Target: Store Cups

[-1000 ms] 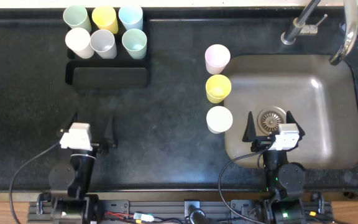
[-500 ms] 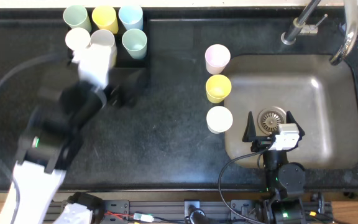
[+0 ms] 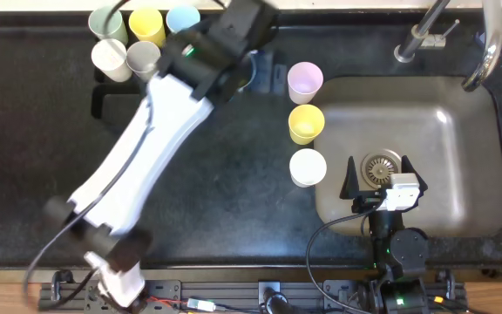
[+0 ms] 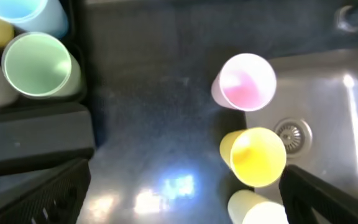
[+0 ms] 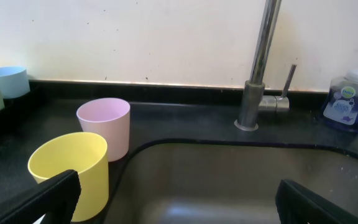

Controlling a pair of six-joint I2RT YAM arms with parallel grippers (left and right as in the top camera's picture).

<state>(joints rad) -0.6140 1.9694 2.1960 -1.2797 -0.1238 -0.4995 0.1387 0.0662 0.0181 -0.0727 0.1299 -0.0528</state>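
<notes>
The left claw (image 4: 185, 169) hangs wide open and empty above the dark tabletop (image 3: 234, 174), between the rack (image 3: 103, 100) at the upper left of the top view and the three loose cups lined along the sink's (image 3: 460, 87) left edge. The pink cup (image 4: 246, 82) stands nearest the back wall, the yellow cup (image 4: 255, 155) just beside it, and the white cup (image 4: 257, 208) last in the row.

The step in hand looks like a reach for the pink cup. In the left wrist view it sits off to one side of the fingers' midline, so the claw should centre over it first. It should then come down straight, pinch one wall near the rim, and stay clear of the yellow cup.

All three loose cups look empty. The rack holds upright cups, among them a green cup (image 4: 37, 64), a blue cup (image 4: 27, 12) and a grey cup (image 3: 142, 57). The dark strip in front of them seems meant for the rest.

The right claw (image 3: 379, 179) rests open, holding nothing, over the sink, near its drain (image 3: 378, 164).
</notes>
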